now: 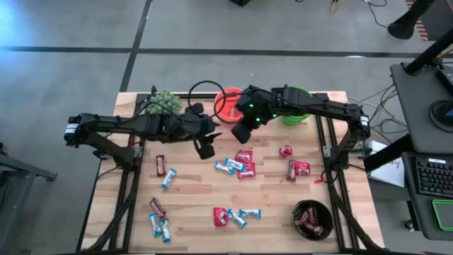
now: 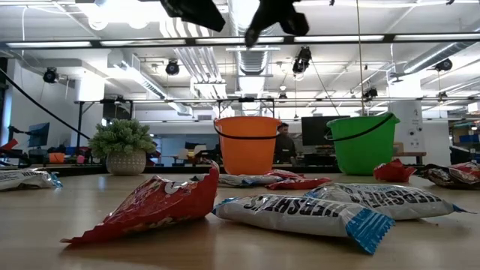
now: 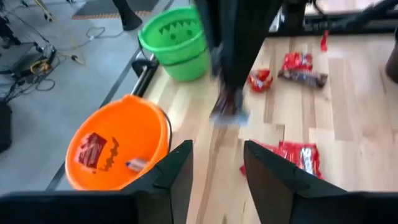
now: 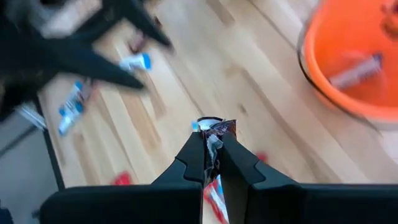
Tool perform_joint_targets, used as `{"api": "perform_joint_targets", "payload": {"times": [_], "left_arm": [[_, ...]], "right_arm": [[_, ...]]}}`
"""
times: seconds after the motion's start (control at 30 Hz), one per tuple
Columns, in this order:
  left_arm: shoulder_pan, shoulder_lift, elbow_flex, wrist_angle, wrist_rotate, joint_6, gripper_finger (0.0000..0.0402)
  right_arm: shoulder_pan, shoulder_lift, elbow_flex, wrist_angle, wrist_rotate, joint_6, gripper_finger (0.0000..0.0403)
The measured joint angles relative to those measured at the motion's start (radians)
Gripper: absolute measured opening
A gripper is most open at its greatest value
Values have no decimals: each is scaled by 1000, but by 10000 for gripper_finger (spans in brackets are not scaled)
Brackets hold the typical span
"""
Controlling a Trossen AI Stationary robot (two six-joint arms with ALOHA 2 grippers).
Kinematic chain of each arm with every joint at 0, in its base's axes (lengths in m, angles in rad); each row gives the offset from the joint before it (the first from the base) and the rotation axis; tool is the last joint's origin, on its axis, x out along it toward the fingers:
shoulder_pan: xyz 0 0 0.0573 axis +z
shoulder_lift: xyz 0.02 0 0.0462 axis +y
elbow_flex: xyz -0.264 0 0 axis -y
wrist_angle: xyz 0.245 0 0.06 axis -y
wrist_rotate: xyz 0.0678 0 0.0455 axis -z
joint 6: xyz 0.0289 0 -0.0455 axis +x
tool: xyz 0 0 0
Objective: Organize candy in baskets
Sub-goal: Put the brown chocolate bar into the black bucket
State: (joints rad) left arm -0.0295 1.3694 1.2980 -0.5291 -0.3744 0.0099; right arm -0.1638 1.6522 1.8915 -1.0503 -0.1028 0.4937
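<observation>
My right gripper [image 1: 243, 133] hangs above the table just in front of the orange pail [image 1: 228, 103], shut on a small candy [image 4: 214, 127]. My left gripper [image 1: 206, 147] is in the air beside it toward the table's left. It is open, with nothing between its fingers [image 3: 177, 171]. The orange pail [image 3: 118, 146] holds a red candy [image 3: 92, 149] and another small one. The green pail [image 1: 296, 108] stands to the right of the orange one. A black bowl [image 1: 312, 217] with dark candies is at the near right. Loose candies [image 1: 237, 166] lie across the table. My right gripper pinches one end of the candy's wrapper [image 4: 213, 132] between its two fingers. The fingers slant downward. The candy's crumpled dark and light-blue end sticks out past the fingertips. In the left wrist view the candy [image 3: 227, 112] hangs below the fingers, clear of the table.
A fuzzy green plant [image 1: 164, 103] stands at the far left of the table. More candies lie at the left [image 1: 164, 168], near left [image 1: 159, 223], near middle [image 1: 233, 216] and right [image 1: 297, 168]. Bare wood shows between these groups.
</observation>
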Motion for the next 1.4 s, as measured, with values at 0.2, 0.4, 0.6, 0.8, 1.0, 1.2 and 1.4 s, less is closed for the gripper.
{"api": "perform_joint_targets", "payload": {"times": [0.2, 0.4, 0.6, 0.8, 1.0, 1.2, 1.4], "left_arm": [[0, -4, 0, -48, 0, 0, 131], [0, -4, 0, -82, 0, 0, 131], [0, -4, 0, -115, 0, 0, 131], [0, -4, 0, -135, 0, 0, 131], [0, -4, 0, -164, 0, 0, 131], [0, -4, 0, -182, 11, -13, 131], [-1, -4, 0, -183, 98, -34, 131]], "right_arm": [[4, -28, 0, -194, 0, 14, 13], [25, -74, 0, -340, -6, 58, 13], [79, -117, 0, -419, -9, 130, 13], [168, -158, 0, -445, 2, 221, 13], [278, -179, 0, -496, 26, 328, 13], [413, -190, 0, -521, 46, 435, 13], [558, -198, 0, -521, 55, 553, 13]]}}
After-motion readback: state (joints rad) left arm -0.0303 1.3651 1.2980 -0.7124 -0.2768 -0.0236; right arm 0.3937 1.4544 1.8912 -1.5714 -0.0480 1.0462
